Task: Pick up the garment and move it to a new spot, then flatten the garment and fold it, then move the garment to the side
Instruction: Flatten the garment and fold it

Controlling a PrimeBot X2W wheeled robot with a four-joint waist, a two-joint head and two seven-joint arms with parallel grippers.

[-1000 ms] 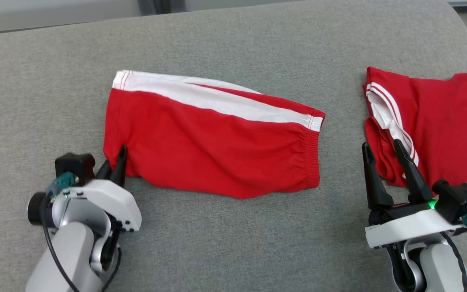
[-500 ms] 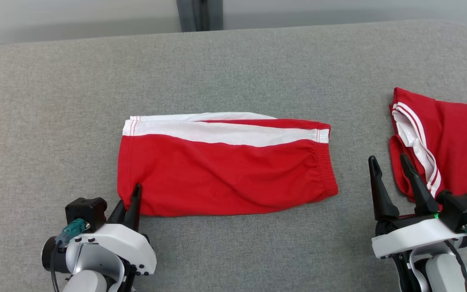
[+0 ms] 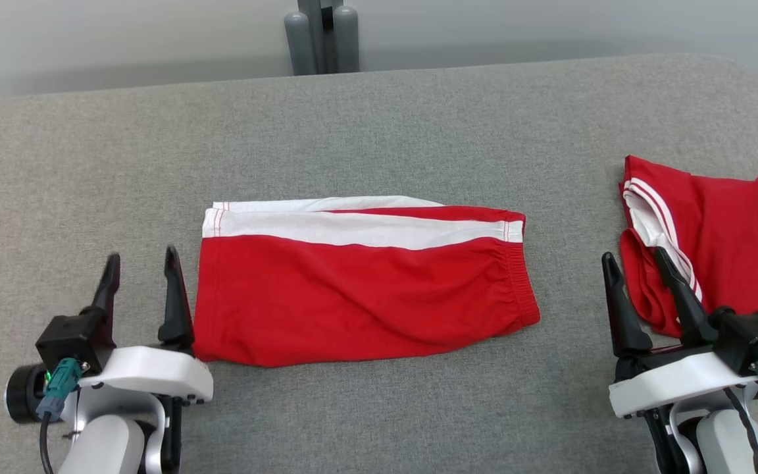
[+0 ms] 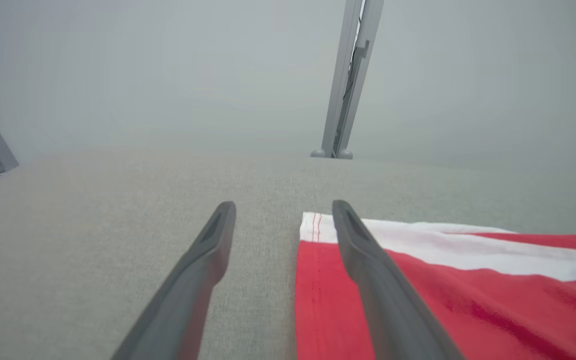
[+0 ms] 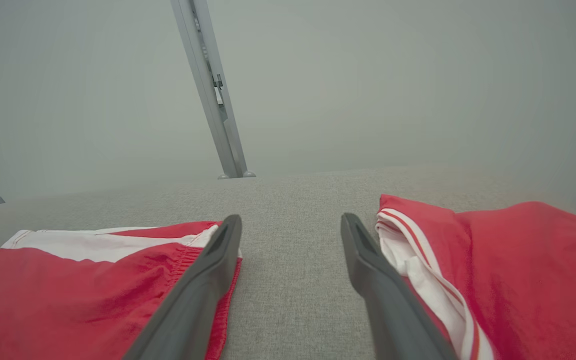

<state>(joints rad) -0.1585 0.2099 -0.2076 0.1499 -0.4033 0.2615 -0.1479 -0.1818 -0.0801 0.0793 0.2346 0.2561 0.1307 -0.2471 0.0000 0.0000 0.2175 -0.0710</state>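
Surface: grey cloth table [image 3: 379, 118], far edge straight, far right corner rounded.
Background: pale wall [image 3: 122, 33]; grey post [image 3: 321, 36] behind the far edge.
Garment: folded red garment [image 3: 359, 296] flat mid-table, white stripe along its far edge, waistband rightward.
Left arm: left gripper [image 3: 142, 258] fingers spread, empty, just beside the garment's left edge.
Right arm: right gripper [image 3: 634, 257] spread, empty, between it and a second red garment [image 3: 734, 243].
Open room: bare cloth beyond and left of the fold.

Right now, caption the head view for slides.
Folded red shorts on grey surface, left end effector and right end effector open.
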